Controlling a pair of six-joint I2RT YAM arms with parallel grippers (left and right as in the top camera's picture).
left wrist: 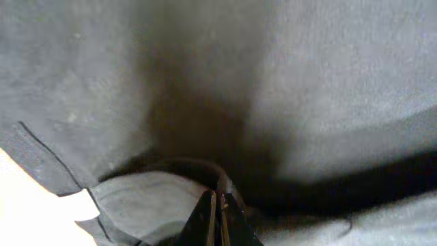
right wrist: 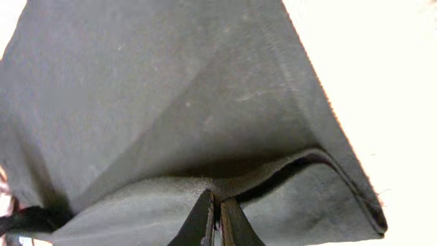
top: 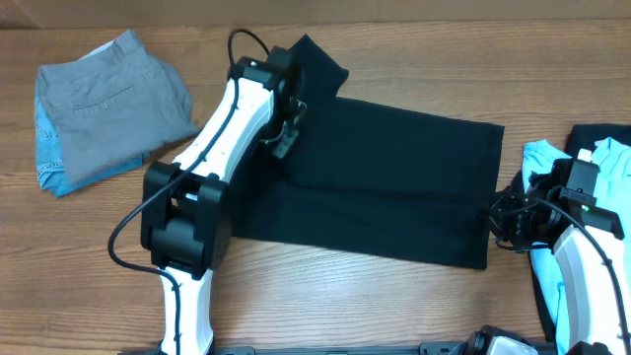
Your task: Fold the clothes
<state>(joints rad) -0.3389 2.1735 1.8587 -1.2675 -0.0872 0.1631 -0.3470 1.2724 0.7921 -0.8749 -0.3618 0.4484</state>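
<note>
Pinching the black T-shirt [top: 394,177], the left gripper [top: 286,126] clamps its far-left edge and the right gripper [top: 499,215] its right hem, with wooden table [top: 345,296] showing along the near edge.

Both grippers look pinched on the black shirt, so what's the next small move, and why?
Probably let go of both ends, together. The left gripper is shut on fabric near the sleeve end, the right gripper is shut on the opposite edge, and the black shirt lies flat in a long strip.
</note>
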